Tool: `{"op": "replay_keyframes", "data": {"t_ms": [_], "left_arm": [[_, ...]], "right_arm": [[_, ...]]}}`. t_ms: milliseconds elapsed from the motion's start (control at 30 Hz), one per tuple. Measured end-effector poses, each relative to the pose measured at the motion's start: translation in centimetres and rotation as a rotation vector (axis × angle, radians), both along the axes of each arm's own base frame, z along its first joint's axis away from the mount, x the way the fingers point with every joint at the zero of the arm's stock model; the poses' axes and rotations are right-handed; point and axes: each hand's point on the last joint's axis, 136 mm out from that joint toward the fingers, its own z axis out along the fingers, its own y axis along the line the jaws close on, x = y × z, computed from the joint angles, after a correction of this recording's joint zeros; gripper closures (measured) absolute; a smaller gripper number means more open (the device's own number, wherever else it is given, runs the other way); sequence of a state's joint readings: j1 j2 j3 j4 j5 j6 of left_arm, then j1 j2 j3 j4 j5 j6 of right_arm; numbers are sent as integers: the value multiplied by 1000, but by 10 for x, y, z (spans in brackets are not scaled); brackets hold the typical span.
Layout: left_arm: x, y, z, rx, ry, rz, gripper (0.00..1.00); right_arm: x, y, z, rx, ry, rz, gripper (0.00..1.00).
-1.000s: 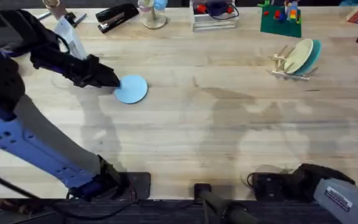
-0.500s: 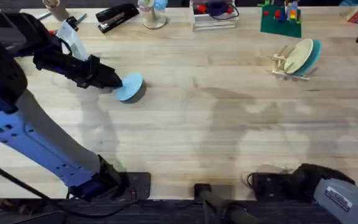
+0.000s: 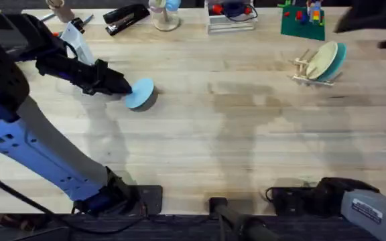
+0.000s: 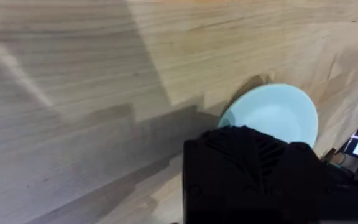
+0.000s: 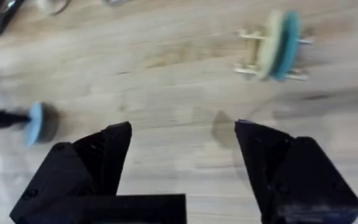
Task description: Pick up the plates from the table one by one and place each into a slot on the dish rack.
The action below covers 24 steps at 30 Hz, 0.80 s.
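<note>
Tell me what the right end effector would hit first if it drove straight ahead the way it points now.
Probably bare table. The right end effector is open and aimed at empty wood between the pale blue plate and the dish rack. Depth is unclear, so this is a judgement.

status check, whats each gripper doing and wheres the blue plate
Left gripper shut on pale blue plate, plate tipped up off the table. Right gripper open, holding nothing. Dish rack already holds two plates; path between looks clear.
</note>
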<state>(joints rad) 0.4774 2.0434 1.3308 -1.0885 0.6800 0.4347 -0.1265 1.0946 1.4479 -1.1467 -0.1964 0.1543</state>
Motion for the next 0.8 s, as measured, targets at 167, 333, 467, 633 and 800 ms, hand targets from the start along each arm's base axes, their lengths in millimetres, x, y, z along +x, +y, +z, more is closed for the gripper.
{"op": "replay_keyframes", "data": {"t_ms": [167,333,467,633,800], "left_arm": [[0,0,0,0,-1,0,960],[0,0,0,1,-1,0,960],[0,0,0,1,-1,0,960],[0,0,0,1,-2,0,960],[0,0,0,1,-2,0,960]], "right_arm": [[29,40,-9,49,14,109,8],[65,89,-25,95,22,210,7],[90,131,-46,128,46,269,7],[105,186,-79,167,101,330,7],[105,241,-113,194,159,389,7]]}}
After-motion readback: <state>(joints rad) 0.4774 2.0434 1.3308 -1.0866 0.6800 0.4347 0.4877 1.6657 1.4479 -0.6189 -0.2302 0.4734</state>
